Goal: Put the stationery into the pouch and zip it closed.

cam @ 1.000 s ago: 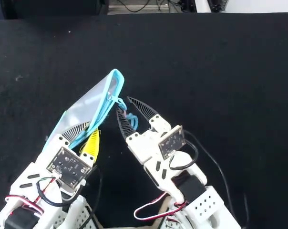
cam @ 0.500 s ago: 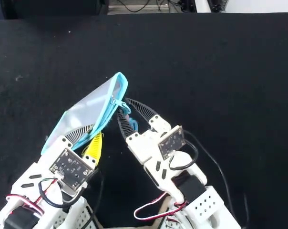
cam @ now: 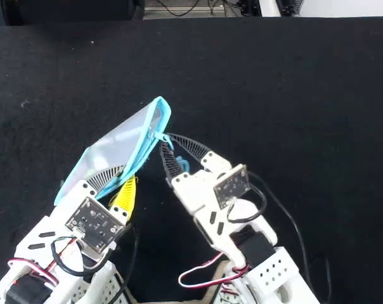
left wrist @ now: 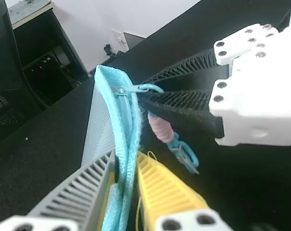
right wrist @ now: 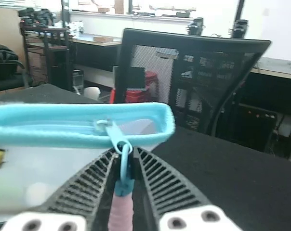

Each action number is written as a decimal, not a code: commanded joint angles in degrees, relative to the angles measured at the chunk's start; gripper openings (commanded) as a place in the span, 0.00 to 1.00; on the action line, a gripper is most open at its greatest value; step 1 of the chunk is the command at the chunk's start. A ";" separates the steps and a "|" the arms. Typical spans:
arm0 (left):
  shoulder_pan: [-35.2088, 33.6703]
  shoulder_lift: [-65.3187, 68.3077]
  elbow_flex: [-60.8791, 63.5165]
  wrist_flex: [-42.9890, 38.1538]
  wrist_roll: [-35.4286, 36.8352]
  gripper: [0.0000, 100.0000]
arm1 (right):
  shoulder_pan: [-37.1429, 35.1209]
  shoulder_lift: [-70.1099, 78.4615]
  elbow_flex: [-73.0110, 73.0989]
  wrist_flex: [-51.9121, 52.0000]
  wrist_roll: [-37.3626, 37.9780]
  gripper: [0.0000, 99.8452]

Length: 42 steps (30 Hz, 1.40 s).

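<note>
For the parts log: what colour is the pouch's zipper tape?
The zipper tape is light blue, clearest in the right wrist view.

I read no text, label or number anywhere; the wrist circuit boards (cam: 93,221) are too small to make out.

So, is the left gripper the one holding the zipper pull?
No, the left gripper clamps the edge of the pouch, while the right gripper pinches the zipper pull.
</note>
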 commanded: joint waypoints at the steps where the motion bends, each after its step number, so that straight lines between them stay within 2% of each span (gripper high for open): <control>1: 0.84 -0.09 -4.09 0.09 0.62 0.03 | 1.41 0.66 -6.46 8.18 0.09 0.01; 3: 0.84 -0.09 -4.09 0.09 0.62 0.03 | 1.41 3.03 -11.30 14.33 0.09 0.01; 5: 0.84 -0.09 -4.09 0.09 0.62 0.03 | 1.67 6.11 -13.93 16.26 0.09 0.01; 10: 0.84 -0.09 -4.09 0.09 0.62 0.03 | 1.67 11.47 -14.11 12.84 0.09 0.01; 25: 1.36 -0.09 -3.56 0.44 0.62 0.03 | 1.93 11.65 -14.81 13.01 0.44 0.01; 32: 1.45 -0.09 -3.56 0.53 0.62 0.03 | 8.09 11.65 -14.81 10.29 0.09 0.01; 42: 1.45 -0.09 -3.56 0.53 0.62 0.03 | 8.53 11.65 -14.37 10.11 0.09 0.01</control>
